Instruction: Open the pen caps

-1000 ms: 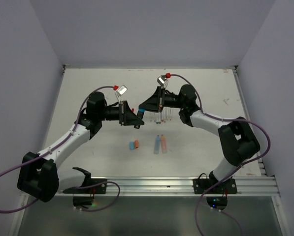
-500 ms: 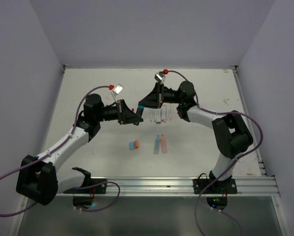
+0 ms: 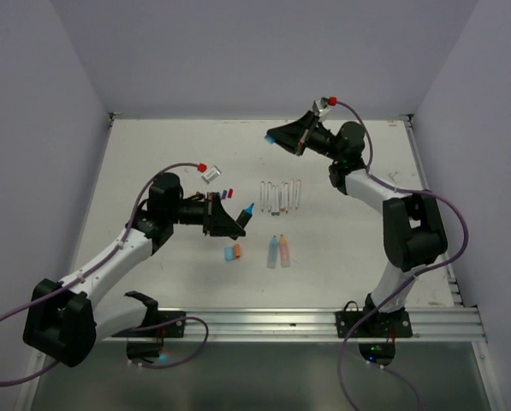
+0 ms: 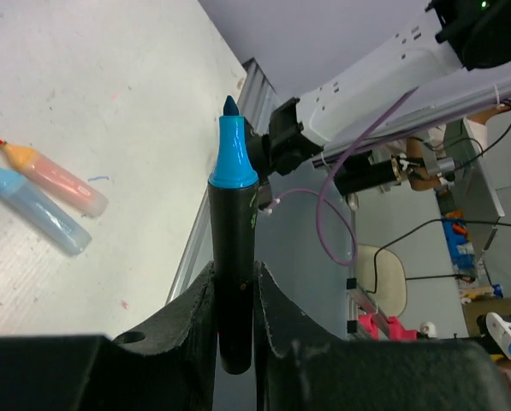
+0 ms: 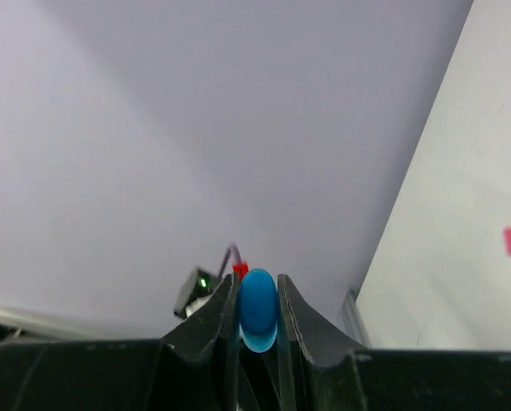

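My left gripper (image 4: 234, 278) is clamped on the dark barrel of a pen (image 4: 232, 163). Its bright blue tip is bare and points away from my fingers. In the top view this gripper is over the table (image 3: 152, 154), a little left of the middle.

My right gripper (image 5: 258, 295) is closed on a blue cap (image 5: 258, 315), which is pinched between both fingers. This gripper is lifted over the far part of the table, at about 1 o'clock from my left gripper and well apart from the pen. So this cap is off the pen.

At 6 o'clock from my left gripper two more caps (image 3: 232, 253), one orange and one blue, lie just beside each other on the table. At 3 o'clock from them two pale markers (image 3: 278, 250) with bare tips lie side by side. A row of thin pens (image 3: 281, 195) lies at 12 o'clock from these markers.
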`<state>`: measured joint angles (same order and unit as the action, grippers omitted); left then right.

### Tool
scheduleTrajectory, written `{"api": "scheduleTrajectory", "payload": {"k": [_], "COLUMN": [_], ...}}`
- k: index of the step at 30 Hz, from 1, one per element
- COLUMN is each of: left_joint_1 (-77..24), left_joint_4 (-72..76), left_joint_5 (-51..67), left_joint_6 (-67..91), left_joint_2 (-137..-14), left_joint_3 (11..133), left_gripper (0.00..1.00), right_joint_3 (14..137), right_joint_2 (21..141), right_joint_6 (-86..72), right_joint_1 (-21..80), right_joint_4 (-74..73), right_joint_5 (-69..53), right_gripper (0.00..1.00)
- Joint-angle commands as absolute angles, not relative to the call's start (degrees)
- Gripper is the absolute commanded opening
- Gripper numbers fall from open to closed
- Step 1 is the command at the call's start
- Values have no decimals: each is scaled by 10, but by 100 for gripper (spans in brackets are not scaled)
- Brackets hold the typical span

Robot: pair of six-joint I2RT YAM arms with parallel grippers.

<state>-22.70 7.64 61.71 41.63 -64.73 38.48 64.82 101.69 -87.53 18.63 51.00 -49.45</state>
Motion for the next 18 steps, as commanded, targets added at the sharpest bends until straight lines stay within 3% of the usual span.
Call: {"api": "scheduleTrajectory", "payload": {"k": [1,6,7,10,13,18], "left_joint_1": [-228,-222,-216,-206,-203,-202], "left_joint_4": [27,-63,-166,-317,-350,-370], "left_joint_5": [659,567,518,309,195,117], "left_joint_6": [367,321,276,230,232,239], "left_joint_2": [-628,-628,-637,-668,-664,-651], "left_joint_3": [374,405,447,521,552,589], "left_gripper": [0,0,0,0,0,0], "right_joint_3": [700,724,722,742,801,760], "right_joint_2": [1027,1012,1002,961,989,998], "right_joint_6": [-896,-818,-746,-531,-377,-360], "right_joint_1": [165,166,167,185,259,330], "right_joint_4": [526,395,346,-6,-247,-285], "right_joint_5": [-419,-460,-469,-430,-383,-336], "right_gripper": [0,0,0,0,0,0]}}
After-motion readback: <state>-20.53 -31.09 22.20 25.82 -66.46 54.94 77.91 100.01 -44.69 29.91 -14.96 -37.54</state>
